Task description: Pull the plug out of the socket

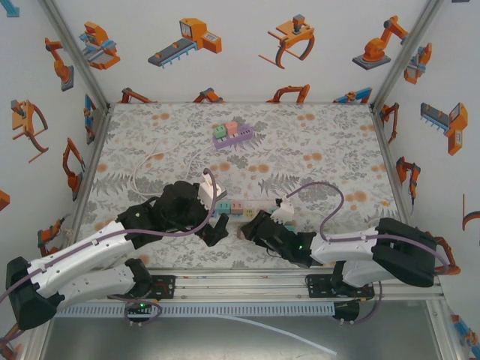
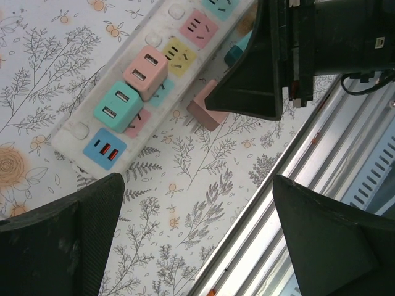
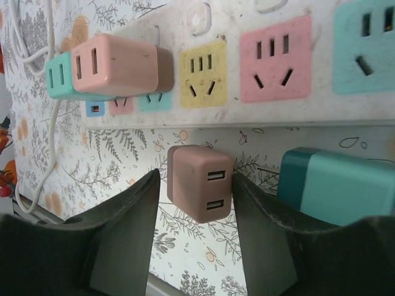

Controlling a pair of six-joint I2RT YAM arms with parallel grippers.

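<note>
Pink plug (image 3: pixel 200 180) lies just beside the power strip (image 3: pixel 247 92), right end effector (image 3: pixel 195 185) parted around it, left end effector (image 2: pixel 196 182) spread wide, empty. Probably light, rigid, slick; pinch opposite flat sides

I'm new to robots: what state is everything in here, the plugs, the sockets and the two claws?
Power strip: lying flat.
Teal plug on strip: plugged in.
Pink plug on strip: plugged in.
Loose pink plug: unplugged, lying off the strip.
Loose teal plug: unplugged, beside it.
Yellow socket: empty.
Pink socket: empty.
Left gripper: open, holding nothing.
Right gripper: open, straddling the loose pink plug.
</note>
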